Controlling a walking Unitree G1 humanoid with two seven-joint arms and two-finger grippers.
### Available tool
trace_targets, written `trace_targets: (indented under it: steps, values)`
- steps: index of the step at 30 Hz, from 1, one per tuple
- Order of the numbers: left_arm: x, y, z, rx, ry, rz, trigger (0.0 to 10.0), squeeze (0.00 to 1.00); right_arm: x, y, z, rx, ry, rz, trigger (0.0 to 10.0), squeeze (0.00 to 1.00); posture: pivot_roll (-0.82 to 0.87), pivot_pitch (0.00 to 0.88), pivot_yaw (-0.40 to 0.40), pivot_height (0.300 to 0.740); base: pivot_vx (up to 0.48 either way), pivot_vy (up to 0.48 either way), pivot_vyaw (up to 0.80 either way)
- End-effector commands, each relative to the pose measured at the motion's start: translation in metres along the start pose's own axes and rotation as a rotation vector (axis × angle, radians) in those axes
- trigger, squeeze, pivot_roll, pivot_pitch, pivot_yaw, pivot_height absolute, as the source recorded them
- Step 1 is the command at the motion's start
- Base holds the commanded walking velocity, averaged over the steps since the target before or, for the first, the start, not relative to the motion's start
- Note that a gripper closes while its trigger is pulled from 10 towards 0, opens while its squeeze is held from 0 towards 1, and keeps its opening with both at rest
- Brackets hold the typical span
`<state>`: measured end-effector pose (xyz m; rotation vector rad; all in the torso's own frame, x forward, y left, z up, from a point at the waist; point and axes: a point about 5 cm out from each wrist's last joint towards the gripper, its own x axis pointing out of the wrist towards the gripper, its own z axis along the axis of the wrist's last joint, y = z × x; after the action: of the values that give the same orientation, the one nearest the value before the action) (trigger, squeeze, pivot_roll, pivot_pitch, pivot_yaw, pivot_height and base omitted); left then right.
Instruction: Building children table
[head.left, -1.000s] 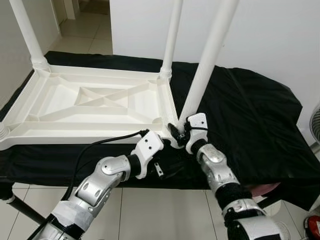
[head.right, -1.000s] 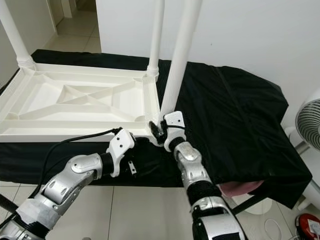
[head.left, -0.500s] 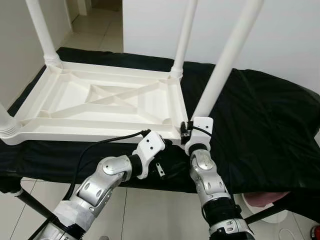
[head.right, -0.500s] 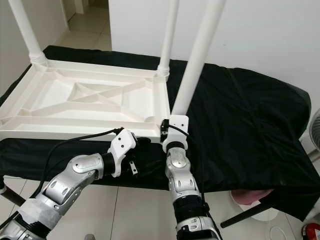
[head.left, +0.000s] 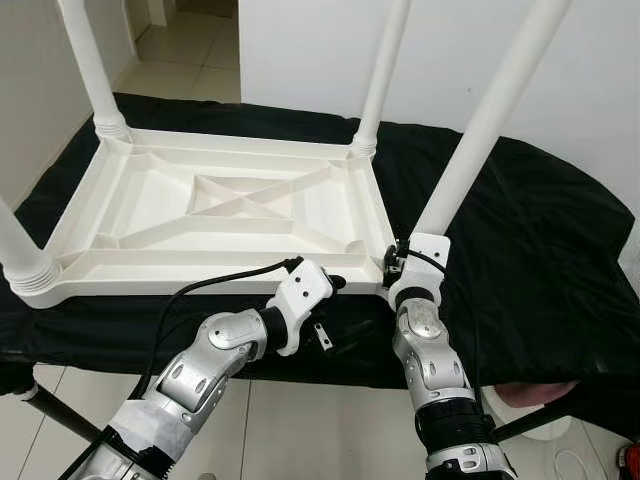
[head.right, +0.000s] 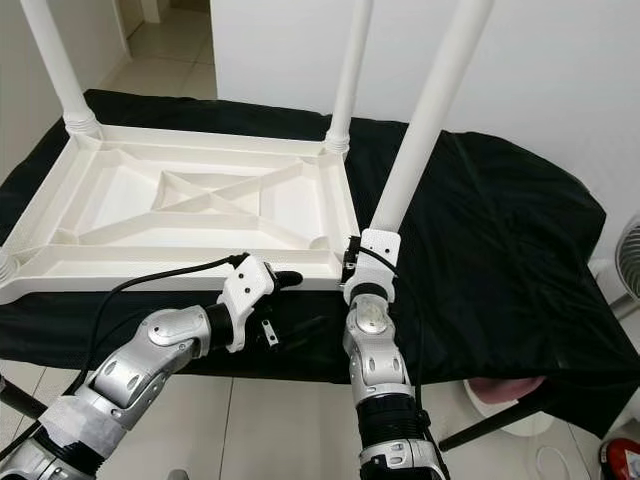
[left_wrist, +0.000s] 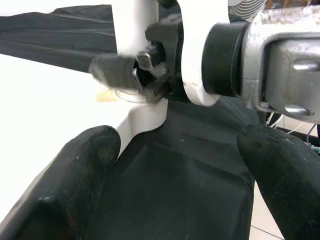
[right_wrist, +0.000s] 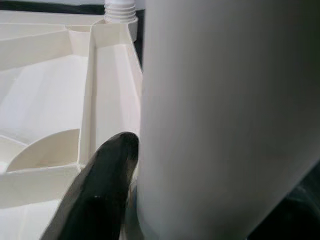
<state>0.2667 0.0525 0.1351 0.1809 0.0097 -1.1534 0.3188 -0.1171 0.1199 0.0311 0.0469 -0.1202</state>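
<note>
Both my grippers work at the upturned tabletop's (head.left: 220, 205) near corner: right gripper (head.right: 352, 262) clamps the loose white leg (head.right: 425, 120) there, left gripper (head.left: 335, 284), fingers (left_wrist: 75, 185) spread, hovers just beside it over black cloth (head.left: 540, 250).

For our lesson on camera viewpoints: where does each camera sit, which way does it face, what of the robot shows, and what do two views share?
Head views: look down on the upside-down table, both arms.
Left wrist view: along the open left gripper toward the right gripper.
Right wrist view: along the fingers gripping the table leg.
Shared: that leg.
</note>
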Motion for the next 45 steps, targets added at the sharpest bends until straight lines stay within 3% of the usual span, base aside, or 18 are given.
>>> trace_targets:
  steps: [1, 6, 7, 10, 13, 16, 19, 27, 33, 35, 45]
  values:
    - [0.002, -0.006, -0.002, 0.018, 0.016, -0.094, 10.0, 0.0, -0.005, 0.003, -0.012, 0.011, 0.052, 0.051, 10.0, 1.0, -0.02, 0.0, -0.103, 0.74, 0.0, 0.0, 0.0]
    - [0.003, -0.007, -0.002, 0.017, 0.014, -0.095, 10.0, 0.0, -0.004, 0.003, -0.003, 0.05, 0.007, 0.14, 10.0, 1.0, -0.02, 0.0, -0.102, 0.74, 0.0, 0.0, 0.0]
    - [0.003, -0.007, -0.002, 0.016, 0.014, -0.096, 10.0, 0.0, -0.003, 0.002, -0.001, 0.059, -0.004, 0.169, 10.0, 0.0, -0.02, 0.0, -0.102, 0.74, 0.0, 0.0, 0.0]
    - [0.004, -0.009, -0.003, 0.012, 0.013, -0.101, 10.0, 0.0, 0.001, -0.007, 0.008, 0.05, -0.052, 0.254, 10.0, 0.0, -0.03, 0.0, -0.103, 0.74, 0.0, 0.0, 0.0]
    - [0.006, -0.013, -0.003, 0.008, 0.01, -0.111, 10.0, 0.0, 0.008, -0.026, 0.019, -0.025, -0.108, 0.362, 10.0, 0.0, -0.03, 0.0, -0.1, 0.74, 0.0, 0.0, 0.0]
    - [0.006, -0.013, -0.003, 0.008, 0.01, -0.112, 10.0, 0.0, 0.009, -0.028, 0.02, -0.038, -0.113, 0.376, 10.0, 0.0, -0.03, 0.0, -0.1, 0.74, 0.0, 0.0, 0.0]
    - [0.006, -0.012, -0.002, 0.006, 0.009, -0.111, 10.0, 0.0, 0.016, -0.041, 0.024, -0.131, -0.123, 0.518, 10.0, 0.0, -0.03, 0.0, -0.091, 0.74, 0.0, 0.0, 0.0]
    - [0.007, -0.011, 0.0, 0.007, 0.004, -0.112, 10.0, 0.0, 0.02, -0.041, 0.01, -0.195, -0.05, 0.757, 10.0, 0.0, -0.04, 0.0, -0.079, 0.74, 0.0, 0.0, 0.0]
    - [0.006, -0.011, 0.001, 0.008, 0.006, -0.115, 10.0, 0.0, 0.023, -0.037, 0.004, -0.218, -0.029, 0.827, 10.0, 0.0, -0.03, 0.0, -0.071, 0.74, 0.0, 0.0, 0.0]
    - [0.006, -0.01, 0.001, 0.01, 0.007, -0.11, 10.0, 0.0, 0.025, -0.032, 0.0, -0.223, -0.001, 0.871, 0.0, 0.0, -0.02, 0.0, -0.077, 0.74, 0.0, 0.0, 0.0]
    - [0.005, -0.011, 0.001, 0.006, 0.004, -0.1, 10.0, 0.0, 0.021, -0.024, -0.009, -0.196, 0.018, 0.946, 0.0, 0.0, -0.02, 0.0, -0.085, 0.74, 0.0, 0.0, 0.0]
